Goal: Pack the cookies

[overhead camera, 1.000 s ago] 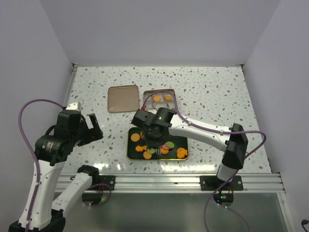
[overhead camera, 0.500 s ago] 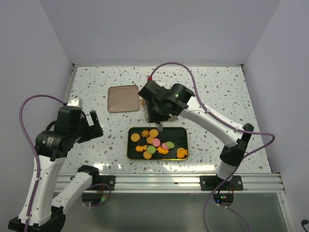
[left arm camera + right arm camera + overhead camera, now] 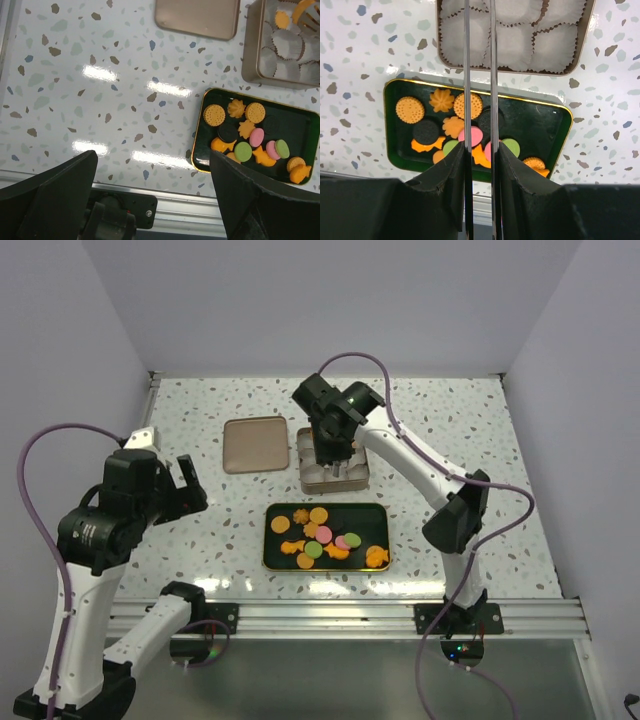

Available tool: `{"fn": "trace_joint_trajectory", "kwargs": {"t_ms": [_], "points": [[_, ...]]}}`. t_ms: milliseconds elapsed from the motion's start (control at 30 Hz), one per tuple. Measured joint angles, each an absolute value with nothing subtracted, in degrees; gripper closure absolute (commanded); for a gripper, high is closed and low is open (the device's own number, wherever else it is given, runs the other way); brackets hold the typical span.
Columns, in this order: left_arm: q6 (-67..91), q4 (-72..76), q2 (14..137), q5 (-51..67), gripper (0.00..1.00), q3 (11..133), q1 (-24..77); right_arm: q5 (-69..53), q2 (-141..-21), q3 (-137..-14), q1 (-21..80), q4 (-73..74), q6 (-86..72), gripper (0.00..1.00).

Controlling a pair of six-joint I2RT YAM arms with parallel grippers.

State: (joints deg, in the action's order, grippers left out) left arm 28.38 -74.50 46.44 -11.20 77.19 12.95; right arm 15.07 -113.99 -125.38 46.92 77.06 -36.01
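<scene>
Shifted right pincer (image 3: 336, 466) from tray (image 3: 380, 516) up to tin (image 3: 303, 481) at 12 o'clock, gap narrow, load indeterminate; left pincer (image 3: 152, 170) wide at 9 o'clock; few cookies (image 3: 243, 129) packed, most remaining on tray at 6 o'clock.

One black tray (image 3: 300, 127), two pink cookies (image 3: 256, 136), two green cookies (image 3: 243, 151), one tin (image 3: 250, 50) (paper-lined), one flat lid (image 3: 197, 17)

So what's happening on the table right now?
The right gripper hangs over the tin of paper cups, apparently shut on an orange cookie. Other cookies already sit in cups; the remaining cookies lie on the black tray. The left gripper is open above the table, holding nothing.
</scene>
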Motion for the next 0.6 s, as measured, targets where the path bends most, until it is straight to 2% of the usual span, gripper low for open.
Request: {"fn": "trace_joint_trajectory", "kwargs": {"t_ms": [267,600], "points": [[27.86,-74.17,45.80,-11.77,0.00,74.61,12.95,12.23,-120.46,-129.38,42.94,76.79,-33.58,0.72],[27.20,-72.93,39.11,-12.05,0.00,68.93,13.26,9.19,-123.85,-131.02,42.26,75.42,-32.62,0.72]]}}
